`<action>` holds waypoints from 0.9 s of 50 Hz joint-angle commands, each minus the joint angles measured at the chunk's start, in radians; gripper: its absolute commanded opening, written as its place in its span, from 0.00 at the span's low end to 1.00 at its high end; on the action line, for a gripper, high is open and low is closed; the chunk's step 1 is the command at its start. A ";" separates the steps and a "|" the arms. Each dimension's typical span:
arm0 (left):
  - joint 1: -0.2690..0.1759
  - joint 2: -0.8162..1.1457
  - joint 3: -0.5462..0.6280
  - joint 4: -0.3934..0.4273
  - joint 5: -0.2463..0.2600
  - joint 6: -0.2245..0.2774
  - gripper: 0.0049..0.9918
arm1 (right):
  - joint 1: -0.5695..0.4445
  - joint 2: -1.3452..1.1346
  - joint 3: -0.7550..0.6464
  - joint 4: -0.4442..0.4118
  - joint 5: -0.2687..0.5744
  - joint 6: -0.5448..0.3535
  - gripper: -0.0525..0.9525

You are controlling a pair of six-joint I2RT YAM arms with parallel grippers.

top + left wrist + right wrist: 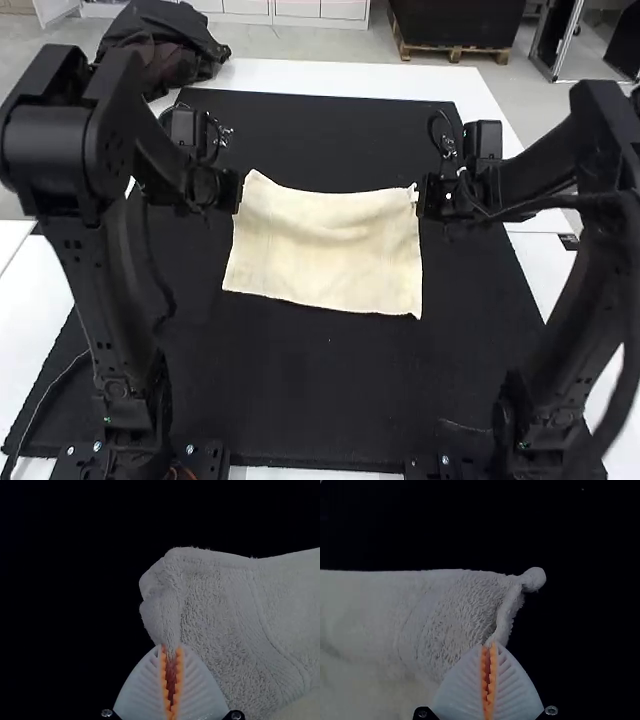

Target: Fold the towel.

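Stretched between the two grippers, the cream towel (325,250) spans the middle of the black mat, its far edge sagging slightly. At its far left corner is my left gripper (238,192); at its far right corner, my right gripper (422,196). In the left wrist view, my left gripper (171,655) is closed on a pinched, bunched bit of the towel (210,610). The right wrist view has my right gripper (489,652) closed on the edge of the towel (445,615), beside a small rounded corner tip. Whether the towel is folded I cannot tell.
The black mat (330,390) covers most of the white table (350,78). A dark bundle of fabric (165,45) lies at the table's far left corner. Both arms stand along the mat's sides, left and right of the towel.
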 commanded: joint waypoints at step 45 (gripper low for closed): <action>0.035 -0.408 -0.258 -0.156 0.018 0.010 0.02 | -0.073 -0.374 -0.170 -0.334 -0.084 -0.040 0.03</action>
